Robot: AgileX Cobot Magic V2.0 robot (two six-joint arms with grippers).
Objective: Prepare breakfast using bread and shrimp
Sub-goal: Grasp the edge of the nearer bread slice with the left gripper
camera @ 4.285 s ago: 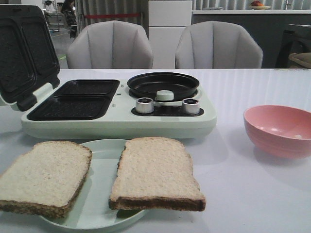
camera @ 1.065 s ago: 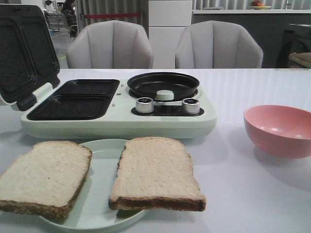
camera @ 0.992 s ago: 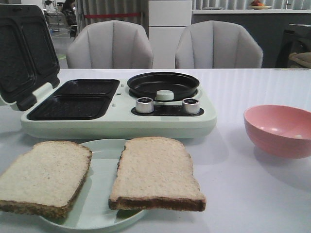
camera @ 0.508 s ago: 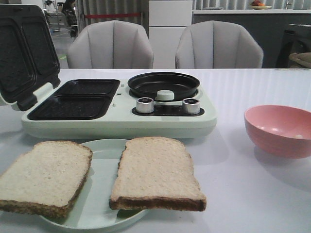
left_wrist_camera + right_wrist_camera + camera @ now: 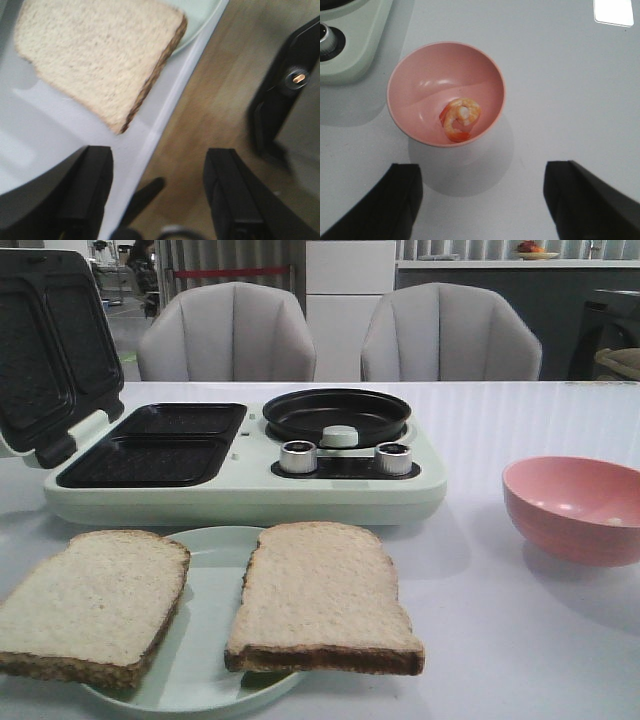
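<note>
Two flat tan wholemeal bread slices (image 5: 320,595) lie side by side on pale green round plate (image 5: 205,660), overhanging rim; likely light, soft, floppy, so pinch crust edge. One curled pink-orange shrimp (image 5: 461,118) sits in pink bowl (image 5: 415,85); probably slippery, small. Left claw (image 5: 157,192) fingers apart, empty, near counter (image 5: 500,640) edge. Right claw (image 5: 482,200) spread wide above bowl. Mint sandwich maker (image 5: 240,485) open behind plate.

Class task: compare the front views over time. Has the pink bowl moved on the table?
No. The pink bowl keeps the same gap to the right of the breakfast maker.
</note>
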